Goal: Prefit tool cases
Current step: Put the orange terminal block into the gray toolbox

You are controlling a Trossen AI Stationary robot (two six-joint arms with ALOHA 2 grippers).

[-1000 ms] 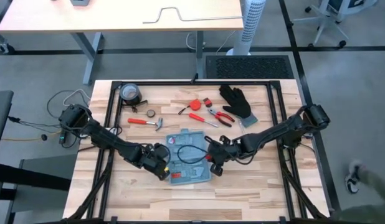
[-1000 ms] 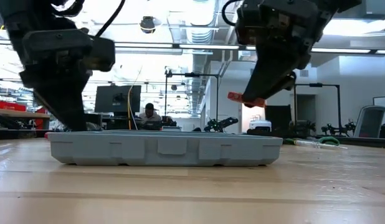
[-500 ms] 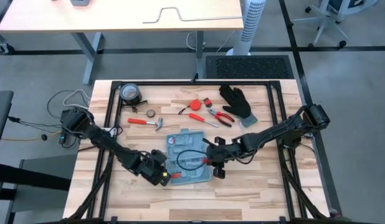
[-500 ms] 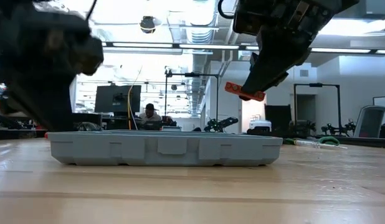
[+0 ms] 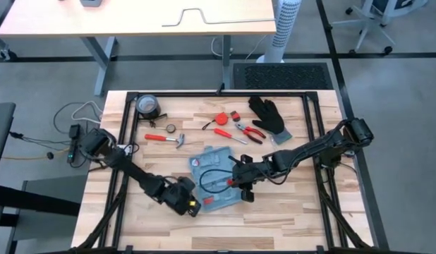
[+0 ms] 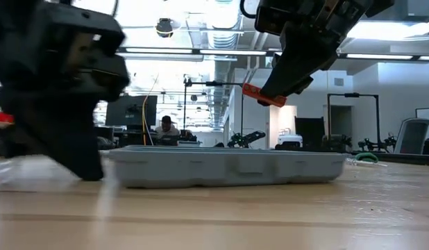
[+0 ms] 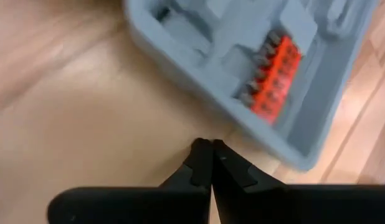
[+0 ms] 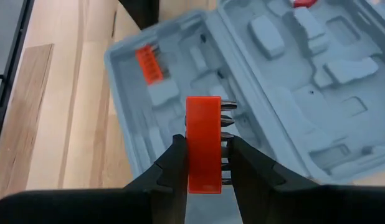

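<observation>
Above the tool case [image 5: 216, 180] the right claw [image 8: 204, 163] grips an orange bit holder [image 8: 203, 149] (tilted); left claw [image 7: 207, 163], closed, beside its near corner; a nudge could misalign the slot

One light-blue tool case [image 5: 216, 178] lies open on the bench [image 5: 295, 212]. Two orange bit holders show: one seated in the case [image 7: 274, 75], one in the right tool [image 8: 204, 151]. One hammer [image 5: 166, 139], one pair of pliers [image 5: 250, 132], one black glove [image 5: 266, 113] and one tape roll [image 5: 147, 106] lie behind.
</observation>
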